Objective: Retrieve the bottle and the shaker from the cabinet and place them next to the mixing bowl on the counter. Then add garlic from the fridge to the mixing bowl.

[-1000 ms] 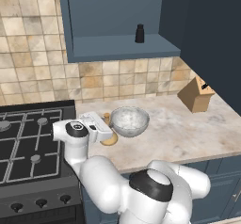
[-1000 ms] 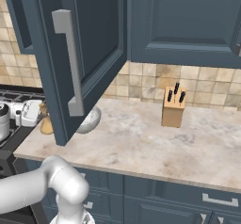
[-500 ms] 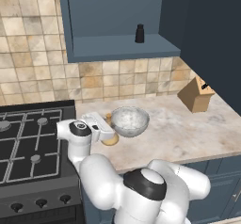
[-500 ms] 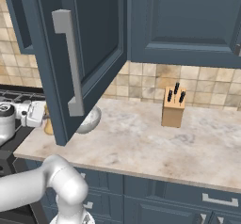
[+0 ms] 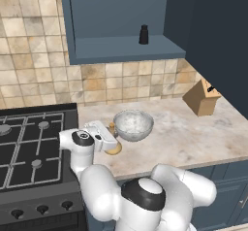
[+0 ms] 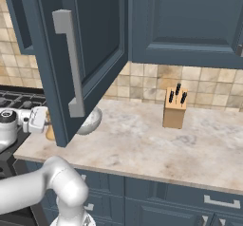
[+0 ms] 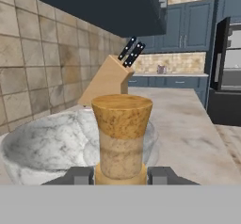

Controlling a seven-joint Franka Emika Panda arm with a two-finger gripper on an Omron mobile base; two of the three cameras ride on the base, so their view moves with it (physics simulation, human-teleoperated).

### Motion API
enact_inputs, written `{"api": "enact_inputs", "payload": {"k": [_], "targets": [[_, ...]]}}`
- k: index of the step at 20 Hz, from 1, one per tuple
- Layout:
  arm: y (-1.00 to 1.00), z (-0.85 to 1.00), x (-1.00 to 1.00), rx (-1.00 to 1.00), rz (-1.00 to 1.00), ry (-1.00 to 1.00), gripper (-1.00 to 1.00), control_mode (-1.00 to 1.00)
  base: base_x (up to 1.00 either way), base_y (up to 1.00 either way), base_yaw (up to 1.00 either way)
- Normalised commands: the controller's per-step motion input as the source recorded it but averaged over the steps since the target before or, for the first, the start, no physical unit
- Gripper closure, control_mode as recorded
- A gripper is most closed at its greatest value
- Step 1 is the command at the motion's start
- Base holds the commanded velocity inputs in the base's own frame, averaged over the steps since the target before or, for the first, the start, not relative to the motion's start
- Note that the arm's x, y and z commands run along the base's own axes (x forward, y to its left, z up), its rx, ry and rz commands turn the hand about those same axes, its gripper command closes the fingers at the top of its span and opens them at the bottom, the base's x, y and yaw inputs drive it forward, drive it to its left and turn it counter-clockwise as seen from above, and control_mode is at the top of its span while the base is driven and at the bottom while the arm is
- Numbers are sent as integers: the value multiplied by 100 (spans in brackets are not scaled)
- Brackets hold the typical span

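Observation:
My gripper [image 5: 111, 139] is shut on the golden-tan bottle [image 5: 114, 149], whose base is on or just above the beige counter [image 5: 174, 138], left of the mixing bowl [image 5: 133, 124]. In the hand view the bottle's neck [image 7: 121, 138] stands upright between my fingers [image 7: 77, 175], with the speckled bowl [image 7: 42, 148] right behind it. The dark shaker [image 5: 143, 34] stands on the shelf of the open cabinet [image 5: 121, 50]. From the right, the gripper [image 6: 39, 120] and bottle [image 6: 49, 134] sit left of the bowl [image 6: 94, 119], which the door partly hides.
The open cabinet door [image 6: 80, 54] hangs over the counter's left part. A wooden knife block [image 5: 202, 98] stands at the back right. The black gas hob [image 5: 29, 142] lies left of the bottle. A tall black unit [image 7: 227, 68] shows far across the room.
The gripper has sunk a little toward the counter with the bottle in it, drifting slightly toward the bowl. The shaker and bowl have stayed put.

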Motion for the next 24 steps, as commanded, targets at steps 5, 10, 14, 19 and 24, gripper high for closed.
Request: {"api": "enact_inputs", "payload": {"k": [5,10,14,19,24], "targets": [[0,-22,2,0,0,-5,100,-100,0,0,0],[0,-25,4,0,0,-7,100,-100,0,0,0],[0,-5,19,0,0,-2,100,-100,0,0,0],[0,-12,18,0,0,-1,100,-100,0,0,0],[0,-8,15,0,0,-9,100,-100,0,0,0]]}}
